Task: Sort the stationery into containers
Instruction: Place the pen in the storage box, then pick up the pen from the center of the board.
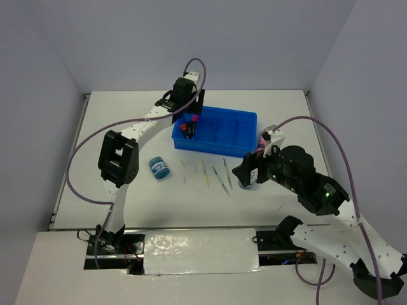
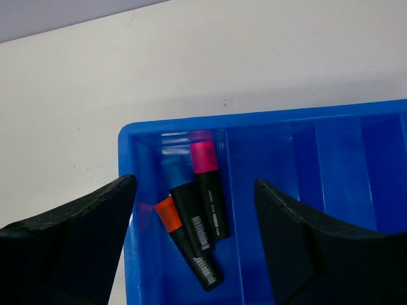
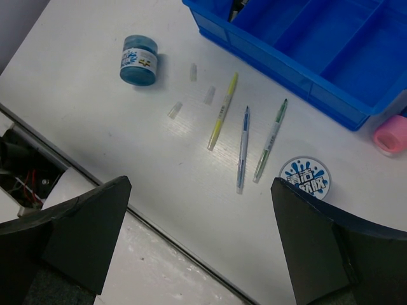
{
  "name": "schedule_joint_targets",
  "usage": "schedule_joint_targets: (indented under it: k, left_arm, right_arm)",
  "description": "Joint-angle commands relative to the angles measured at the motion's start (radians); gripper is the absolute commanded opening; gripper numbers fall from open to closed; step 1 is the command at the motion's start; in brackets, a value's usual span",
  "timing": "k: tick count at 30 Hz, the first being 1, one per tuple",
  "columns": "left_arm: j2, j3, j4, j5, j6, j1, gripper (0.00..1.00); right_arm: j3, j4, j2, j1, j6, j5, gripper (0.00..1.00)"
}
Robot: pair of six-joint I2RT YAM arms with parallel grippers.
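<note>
Highlighters (image 2: pixel 197 216), three with pink, blue and orange caps, lie in the end compartment of the blue tray (image 2: pixel 331 146), below the left gripper (image 2: pixel 194 184), its fingers spread and empty. Right gripper (image 3: pixel 200 184), also wide open, hangs over three thin pens (image 3: pixel 241 149) on the table (image 3: pixel 95 127), between two blue-white jars (image 3: pixel 138 59). A pink tube (image 3: pixel 391 135) lies just beside the tray.

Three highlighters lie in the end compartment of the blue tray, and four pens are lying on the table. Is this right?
Not quite. The right wrist view shows three pens on the table, not four. The three highlighters do lie in the end compartment of the blue tray.
</note>
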Motion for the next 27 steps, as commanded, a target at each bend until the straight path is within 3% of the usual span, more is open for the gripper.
schedule_joint_targets:
  k: [1, 3, 5, 8, 10, 14, 23, 27]
  left_arm:
    - [-0.07, 0.019, -0.003, -0.015, -0.049, 0.006, 0.87]
    - [-0.145, 0.026, -0.099, -0.038, -0.097, 0.004, 0.93]
    - [-0.238, 0.02, -0.234, -0.087, -0.178, 0.001, 0.99]
    - [-0.392, -0.039, -0.351, -0.142, -0.276, 0.0, 1.0]
    - [-0.485, -0.165, -0.416, -0.183, -0.339, -0.002, 0.99]
    - [-0.765, -0.456, -0.502, -0.289, -0.394, 0.001, 0.99]
    - [-1.105, -0.736, -0.556, -0.323, -0.338, 0.004, 0.99]
    - [-1.236, -0.826, -0.47, -0.297, -0.301, 0.004, 0.99]
  right_arm:
    - [-0.023, 0.024, 0.029, -0.007, -0.006, 0.041, 1.0]
    - [-0.04, 0.023, 0.096, -0.005, -0.001, 0.053, 0.96]
    - [-0.06, 0.029, 0.176, -0.005, 0.002, 0.038, 0.79]
    - [-0.075, 0.073, 0.259, 0.004, 0.026, 0.056, 0.77]
    - [-0.1, 0.11, 0.291, 0.012, 0.022, 0.049, 0.76]
    - [-0.105, 0.17, 0.452, 0.047, 0.006, 0.078, 0.52]
    - [-0.051, 0.231, 0.728, 0.087, -0.004, 0.142, 0.48]
    - [-0.01, 0.255, 0.804, 0.085, -0.041, 0.113, 0.48]
